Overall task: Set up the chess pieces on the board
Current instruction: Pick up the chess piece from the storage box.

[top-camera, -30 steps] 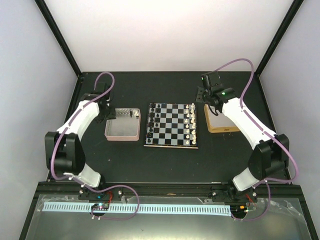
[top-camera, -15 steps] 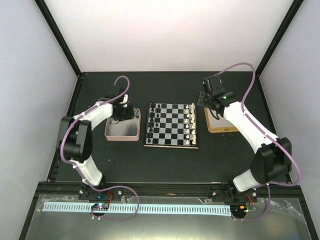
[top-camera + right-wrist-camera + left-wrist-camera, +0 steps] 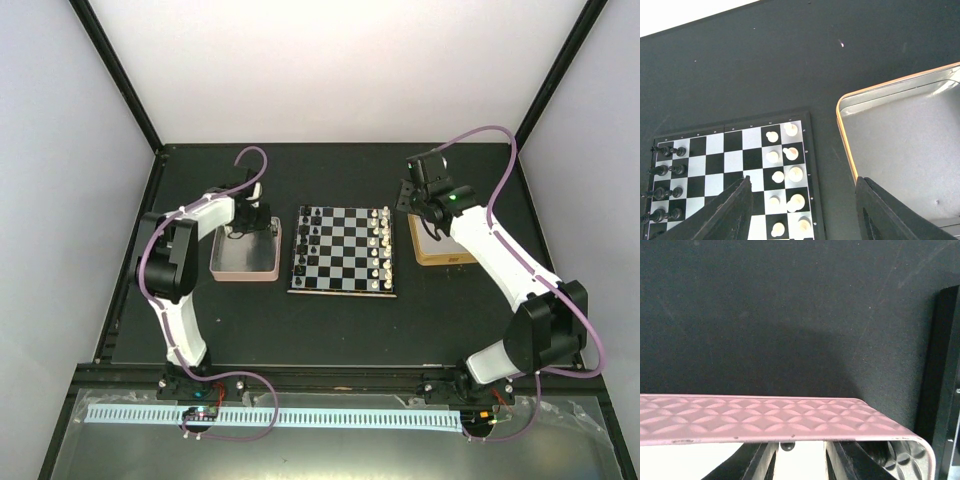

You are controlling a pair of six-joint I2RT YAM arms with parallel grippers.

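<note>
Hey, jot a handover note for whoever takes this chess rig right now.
Left hand: down in the pink tin, a small dark piece between its fingers; grip unclear.
Right hand: open, holding nothing, between the board and the gold-rimmed tin.
Done: black pieces stand along the board's left side, white pieces along its right.
Left: seat that piece; check the pink tin for more.

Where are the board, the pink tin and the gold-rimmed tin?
board [image 3: 342,252]: top view, a bare middle square.
pink tin [image 3: 765,417]: left wrist view, its patterned wall.
gold-rimmed tin [image 3: 900,140]: right wrist view, its bare floor.
</note>
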